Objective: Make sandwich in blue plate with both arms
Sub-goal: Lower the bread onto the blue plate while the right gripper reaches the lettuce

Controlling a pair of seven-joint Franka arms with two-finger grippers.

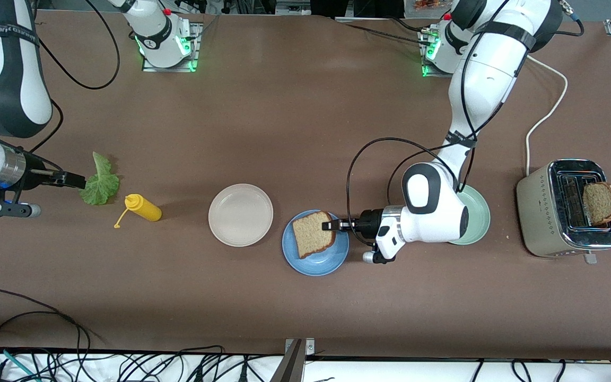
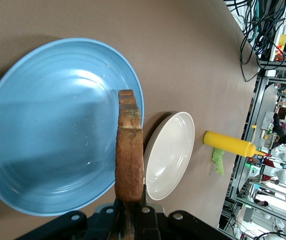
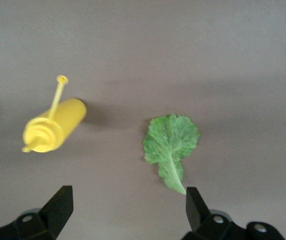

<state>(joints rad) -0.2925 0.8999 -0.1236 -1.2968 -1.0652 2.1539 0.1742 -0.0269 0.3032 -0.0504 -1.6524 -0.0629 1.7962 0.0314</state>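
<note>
Currently the left gripper (image 1: 330, 225) pinches 1 bread slice (image 1: 313, 234) by its crust at 3 o'clock over the blue plate (image 1: 315, 263); light, crumbly. Right gripper (image 3: 125, 210), spread, hovers over the limp lettuce leaf (image 3: 172, 141).

- I see even, bright overhead light on the brown table (image 1: 284, 132)
- Soft glare streaks the blue plate (image 2: 47, 130)
- The yellow bottle (image 3: 52, 127) looks slightly soft, casting a faint shadow

blue plate (image 1: 313, 261) | brown bread slice (image 1: 313, 233) | green lettuce leaf (image 1: 99, 183) | yellow bottle (image 1: 144, 207)
</note>
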